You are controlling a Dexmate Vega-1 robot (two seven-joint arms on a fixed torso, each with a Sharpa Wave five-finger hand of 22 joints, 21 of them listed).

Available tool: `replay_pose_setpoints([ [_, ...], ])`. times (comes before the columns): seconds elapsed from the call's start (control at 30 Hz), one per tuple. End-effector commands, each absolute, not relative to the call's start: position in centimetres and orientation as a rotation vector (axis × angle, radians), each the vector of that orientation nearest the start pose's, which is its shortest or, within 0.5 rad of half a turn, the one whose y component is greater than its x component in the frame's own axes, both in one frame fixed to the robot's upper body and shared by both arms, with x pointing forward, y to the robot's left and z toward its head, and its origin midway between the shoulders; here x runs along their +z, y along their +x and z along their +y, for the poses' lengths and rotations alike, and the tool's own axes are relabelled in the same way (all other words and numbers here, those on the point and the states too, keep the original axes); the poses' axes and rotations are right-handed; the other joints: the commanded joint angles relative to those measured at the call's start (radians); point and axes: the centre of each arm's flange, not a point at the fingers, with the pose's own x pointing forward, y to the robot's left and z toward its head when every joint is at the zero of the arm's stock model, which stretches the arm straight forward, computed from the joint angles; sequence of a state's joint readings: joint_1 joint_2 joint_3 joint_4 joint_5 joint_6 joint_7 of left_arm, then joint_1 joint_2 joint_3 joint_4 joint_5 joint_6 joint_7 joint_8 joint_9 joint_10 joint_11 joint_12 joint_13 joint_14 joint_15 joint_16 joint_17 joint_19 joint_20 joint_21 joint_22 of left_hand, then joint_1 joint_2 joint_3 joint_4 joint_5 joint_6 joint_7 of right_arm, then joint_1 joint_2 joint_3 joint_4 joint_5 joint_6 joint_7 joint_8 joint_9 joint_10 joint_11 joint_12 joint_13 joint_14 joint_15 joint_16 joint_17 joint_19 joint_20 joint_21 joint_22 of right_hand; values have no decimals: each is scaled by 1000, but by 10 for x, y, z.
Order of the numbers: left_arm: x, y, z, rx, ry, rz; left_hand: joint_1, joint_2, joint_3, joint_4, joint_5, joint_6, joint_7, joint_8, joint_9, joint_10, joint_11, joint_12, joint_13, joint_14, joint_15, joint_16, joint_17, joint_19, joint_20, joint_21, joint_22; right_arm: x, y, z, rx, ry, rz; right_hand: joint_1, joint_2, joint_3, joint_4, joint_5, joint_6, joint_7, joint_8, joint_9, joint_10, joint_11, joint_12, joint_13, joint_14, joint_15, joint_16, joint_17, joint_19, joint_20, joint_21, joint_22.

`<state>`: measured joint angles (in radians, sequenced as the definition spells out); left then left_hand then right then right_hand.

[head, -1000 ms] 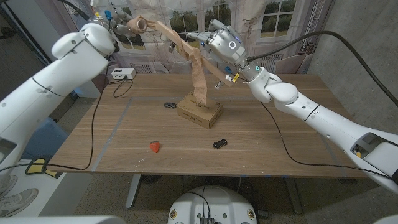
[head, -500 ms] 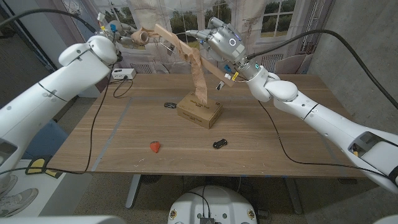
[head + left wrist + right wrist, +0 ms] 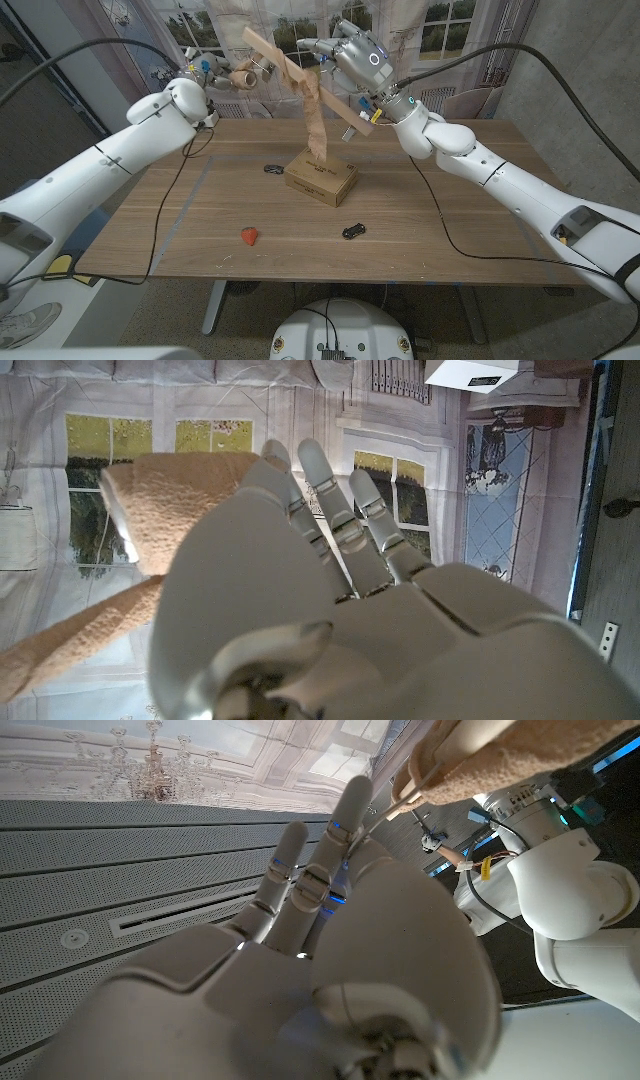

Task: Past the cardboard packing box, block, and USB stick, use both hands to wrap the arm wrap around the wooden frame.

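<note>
Head view: both arms are raised above the far half of the worktop point(image 3: 420, 240). The left robot hand point(image 3: 232, 77) holds the rolled end of the tan arm wrap point(image 3: 317, 120); its fingers are mostly lost against the backdrop, so the grip reads better in the left wrist view, where the left robot hand's fingers point(image 3: 330, 510) lie close together alongside the roll point(image 3: 175, 510).

From that roll the arm wrap runs as a band toward the right robot hand point(image 3: 352, 58), crosses the slanted wooden frame point(image 3: 300, 75) just beside that hand, then hangs down to the cardboard packing box point(image 3: 321, 179) below both hands. Where exactly the cloth touches the frame is hard to make out, since band and wood are nearly the same colour.

The right robot hand is at the upper part of the frame, but whether it grips the wood, the cloth or neither cannot be told. In the right wrist view its fingers point(image 3: 300, 870) reach out close together with a bit of the wrap point(image 3: 480, 765) past their tips, cut off at the edge.

Nearer the robot than both hands, a toy strawberry point(image 3: 249, 236) lies toward the left robot hand's side and a small black USB stick point(image 3: 352, 231) toward the right robot hand's side. A small dark object point(image 3: 272, 168), too small to identify, lies just beside the box.
</note>
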<state>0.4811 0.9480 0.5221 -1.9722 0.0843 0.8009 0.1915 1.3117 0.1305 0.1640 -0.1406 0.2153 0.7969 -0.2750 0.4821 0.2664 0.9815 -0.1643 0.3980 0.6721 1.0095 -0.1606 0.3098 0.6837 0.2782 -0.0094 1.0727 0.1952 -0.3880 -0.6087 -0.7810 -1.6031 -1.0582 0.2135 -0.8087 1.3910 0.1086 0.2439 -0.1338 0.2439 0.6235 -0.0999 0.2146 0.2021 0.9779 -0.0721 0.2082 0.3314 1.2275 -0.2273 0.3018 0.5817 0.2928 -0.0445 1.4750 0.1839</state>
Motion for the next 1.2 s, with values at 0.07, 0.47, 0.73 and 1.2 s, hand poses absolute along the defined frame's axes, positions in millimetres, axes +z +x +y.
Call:
replay_pose_setpoints([
  [0.07, 185, 584, 288, 375, 1118, -485, -12, 7, 23, 15, 5, 200, 191, -4, 2, 35, -30, -4, 1, 9, -78, -6, 5, 7, -5, 7, 0, 178, 505, -89, -338, -1245, -1882, 8, 7, -4, 0, 5, 10, 0, 0, 3, 106, -112, 9, 6, 15, -9, 1, 4, 1, -155, 3, 1],
  [0.47, 173, 587, 244, 218, 1281, -467, -13, 6, 23, 16, 5, 206, 189, -8, -5, 38, -31, -6, 4, 13, -78, -8, 7, 6, -9, 12, 0, 194, 516, -94, -392, -1228, -1808, 10, 8, -5, 0, 5, 7, 5, -2, 3, 107, -111, 10, 8, 16, -10, 1, 5, 1, -155, 3, 1],
  [0.73, 159, 584, 221, 135, 1349, -476, -12, 4, 23, 14, 5, 213, 188, -11, -11, 43, -30, -12, -2, 17, -78, -10, 9, 10, -14, 16, -1, 206, 528, -103, -425, -1189, -1726, 10, 8, -6, -1, 5, 6, 7, -2, 3, 108, -111, 11, 9, 16, -9, 0, 5, 2, -155, 4, 1],
  [1.2, 134, 579, 201, 37, 1387, -487, -11, 1, 24, 12, 0, 222, 193, -19, -22, 54, -31, -19, -3, 27, -78, -15, 12, 14, -20, 27, -2, 220, 542, -115, -468, -1144, -1631, 12, 9, -8, -1, 4, 8, 7, -2, 3, 108, -109, 11, 10, 17, -9, 0, 6, 2, -155, 4, 1],
])
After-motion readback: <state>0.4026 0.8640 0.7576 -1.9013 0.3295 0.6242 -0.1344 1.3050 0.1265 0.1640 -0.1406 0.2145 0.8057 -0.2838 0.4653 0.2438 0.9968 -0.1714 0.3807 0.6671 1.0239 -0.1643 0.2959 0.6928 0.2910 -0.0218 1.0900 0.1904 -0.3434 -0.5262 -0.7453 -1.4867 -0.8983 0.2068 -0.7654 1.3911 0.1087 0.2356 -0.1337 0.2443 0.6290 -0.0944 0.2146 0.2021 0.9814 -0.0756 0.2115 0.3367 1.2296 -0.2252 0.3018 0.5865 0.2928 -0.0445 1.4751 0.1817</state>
